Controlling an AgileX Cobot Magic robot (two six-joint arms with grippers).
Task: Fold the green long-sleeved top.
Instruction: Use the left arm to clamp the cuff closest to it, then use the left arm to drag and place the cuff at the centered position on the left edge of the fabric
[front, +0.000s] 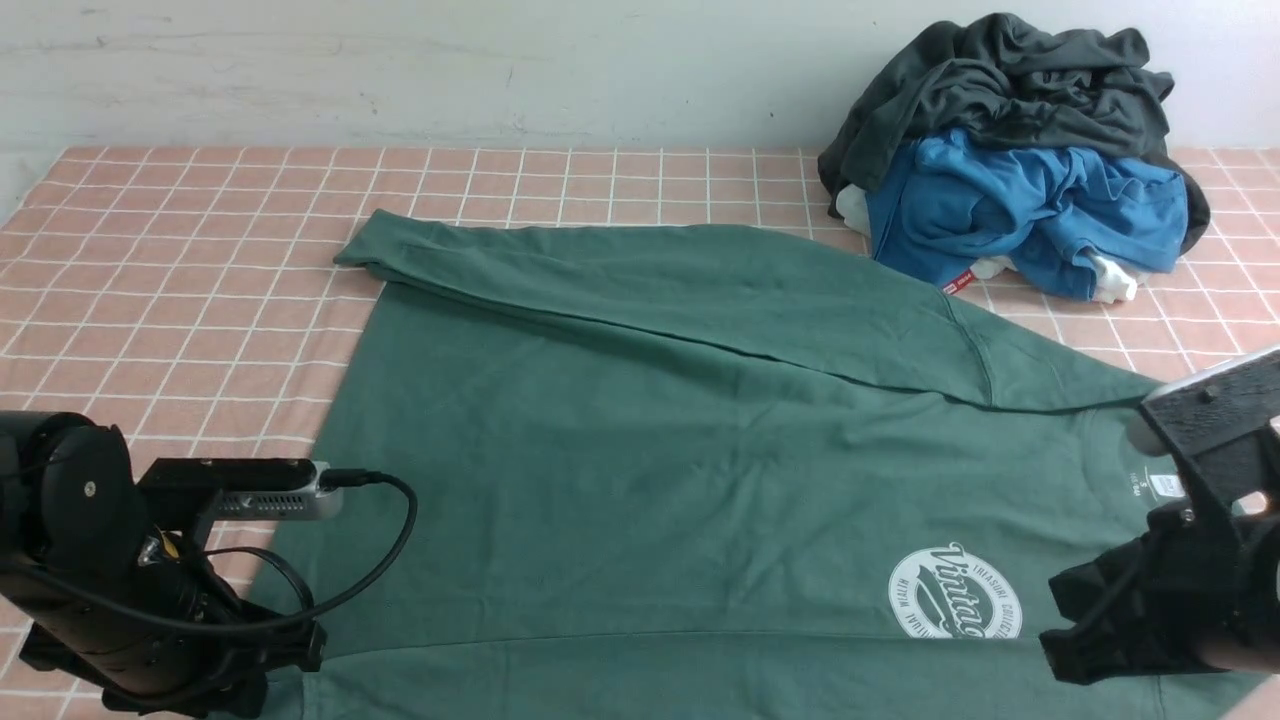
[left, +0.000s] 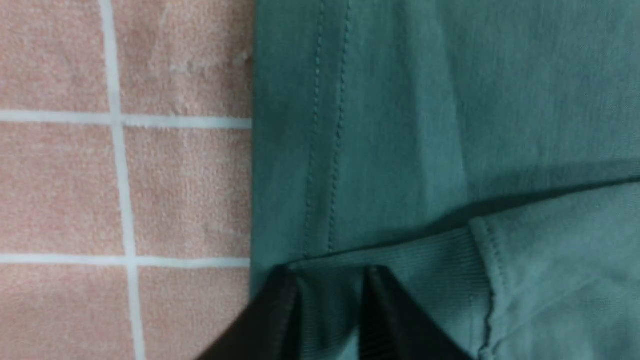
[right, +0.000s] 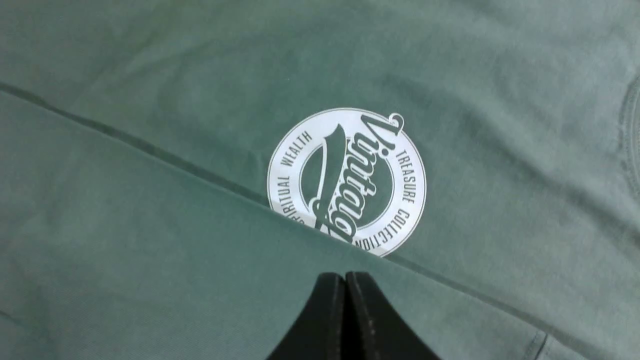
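Jaws of the left gripper (left: 330, 280) stand parted astride a ribbed cuff (left: 410, 270) that lies flat, with no pinch showing. Those of the right gripper (right: 345, 280) are pressed together on nothing, above the cloth. On the pink checked tabletop (front: 180, 260) the green long-sleeved top (front: 640, 450) lies spread chest up, with both sleeves (front: 650, 280) crossed over its body, the near one covering part of the round logo (front: 955, 592). Soft, light and limp, it will likely sag and slide — better pinched at the stitched hem (left: 325, 125) and shoulder (front: 1030, 375), through both layers.
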